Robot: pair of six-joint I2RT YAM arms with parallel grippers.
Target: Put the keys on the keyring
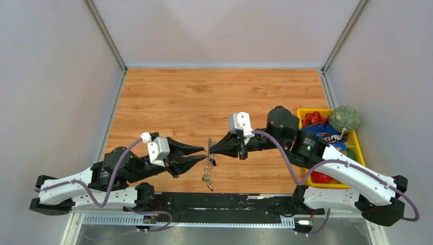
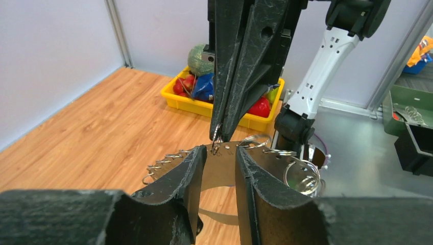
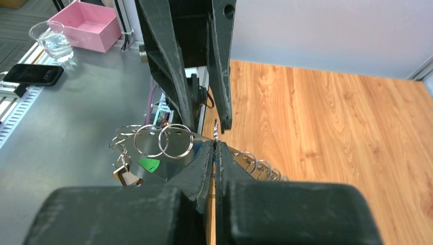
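The keyring (image 2: 220,171), a broad silvery hoop pierced with holes, stands on edge between the two grippers, carrying small wire rings (image 2: 164,162) along its rim. My right gripper (image 2: 218,138) reaches in level from the right, shut on one small wire ring at the hoop's top edge; the same pinch shows in the right wrist view (image 3: 215,145). My left gripper (image 2: 220,153) is open, its fingers just in front of the hoop with nothing between them. A key with a green tag (image 3: 149,164) hangs off the hoop's near side. From overhead the hoop (image 1: 208,159) sits between both fingertips.
A yellow bin (image 1: 357,148) with fruit and a snack bag stands at the right of the wooden table. Off the table, a pink box (image 3: 91,31), a glass (image 3: 51,41) and a phone (image 3: 31,75) lie on a grey surface.
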